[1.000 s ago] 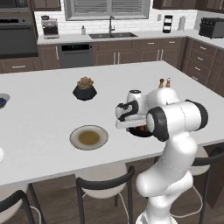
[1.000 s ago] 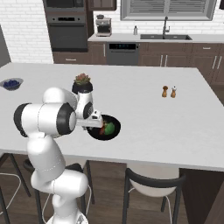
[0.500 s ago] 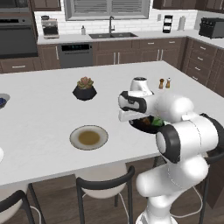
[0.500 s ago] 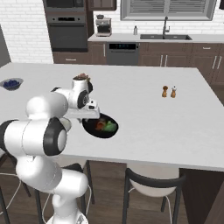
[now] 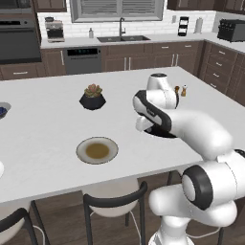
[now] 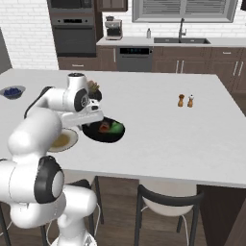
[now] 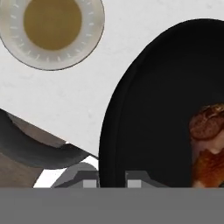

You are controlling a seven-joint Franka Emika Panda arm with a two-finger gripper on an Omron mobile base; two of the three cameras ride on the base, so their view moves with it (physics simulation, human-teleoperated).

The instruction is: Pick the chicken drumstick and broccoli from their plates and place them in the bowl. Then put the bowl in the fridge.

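Nearby, succulent (image 5: pixel 93 96) and shakers (image 6: pixel 185 100) flank the bowl (image 6: pixel 103 133).

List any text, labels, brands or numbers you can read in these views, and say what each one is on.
None readable.
The dishwasher has a dark control strip with faint lit marks, too small and blurred to read.
The grey-rimmed plate carries short tick marks around its rim, a pattern, no writing.
The black bowl, coffee maker and toaster show no lettering.
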